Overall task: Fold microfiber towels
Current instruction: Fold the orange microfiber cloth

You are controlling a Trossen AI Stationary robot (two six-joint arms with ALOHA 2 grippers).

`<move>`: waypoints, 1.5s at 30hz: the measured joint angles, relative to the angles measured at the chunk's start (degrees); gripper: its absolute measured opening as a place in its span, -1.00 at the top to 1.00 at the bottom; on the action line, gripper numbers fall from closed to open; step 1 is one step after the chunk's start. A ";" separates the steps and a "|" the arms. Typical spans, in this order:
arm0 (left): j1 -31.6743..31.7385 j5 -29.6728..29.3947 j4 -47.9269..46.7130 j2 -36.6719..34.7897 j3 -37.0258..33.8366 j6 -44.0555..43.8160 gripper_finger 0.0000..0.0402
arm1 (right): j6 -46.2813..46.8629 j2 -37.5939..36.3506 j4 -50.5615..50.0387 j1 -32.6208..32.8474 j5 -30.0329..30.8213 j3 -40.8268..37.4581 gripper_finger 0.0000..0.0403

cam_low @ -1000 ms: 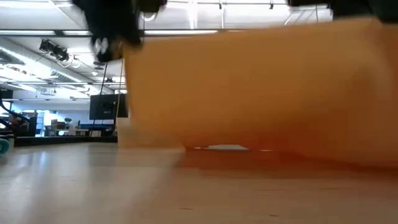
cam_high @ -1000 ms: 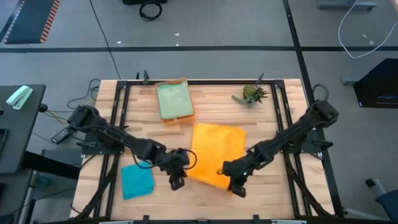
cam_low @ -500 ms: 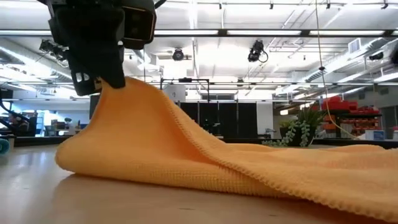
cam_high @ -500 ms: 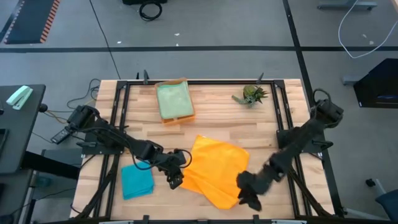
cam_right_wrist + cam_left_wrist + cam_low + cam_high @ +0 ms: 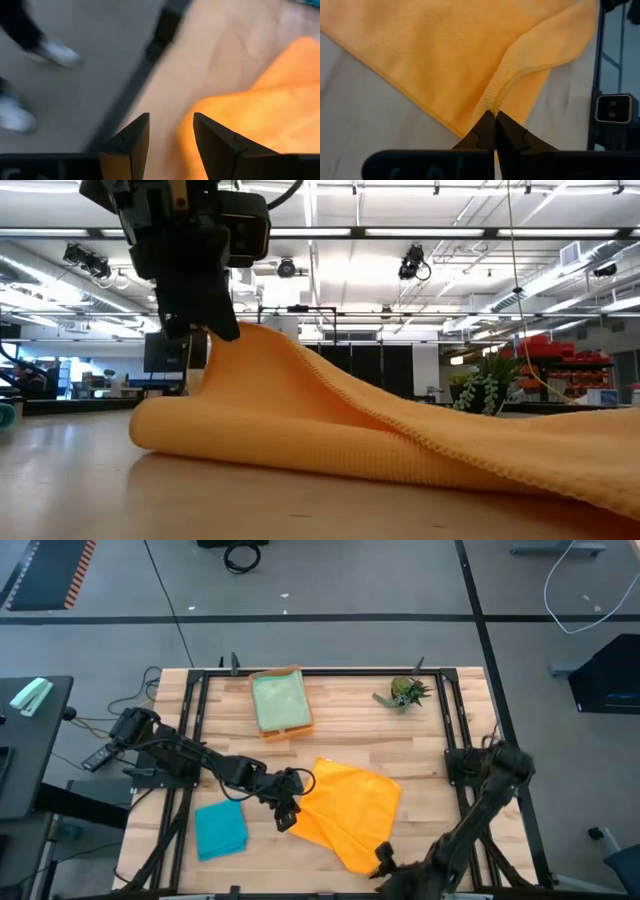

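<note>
An orange tray (image 5: 281, 729) sits by the tabletop's (image 5: 430, 740) far edge, left of centre, and a small spiky green plant (image 5: 404, 692) stands near its far right corner.

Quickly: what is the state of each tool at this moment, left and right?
Left tool: closed on an edge of the orange towel.
Right tool: open, holding nothing, at the table's near edge.

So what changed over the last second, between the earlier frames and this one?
The right gripper let go of the orange towel and pulled back to the table's near edge, jaws now open. The towel, held up stretched between both grippers a second ago, dropped and now lies rumpled on the table. The left gripper stays shut on its corner, slightly lower now. The teal towel, the tray with the green towel and the plant stayed put.
</note>
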 joint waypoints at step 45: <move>2.30 2.65 -0.13 0.00 1.59 2.59 0.95 | 63.53 12.80 -36.92 -0.71 5.33 19.77 0.98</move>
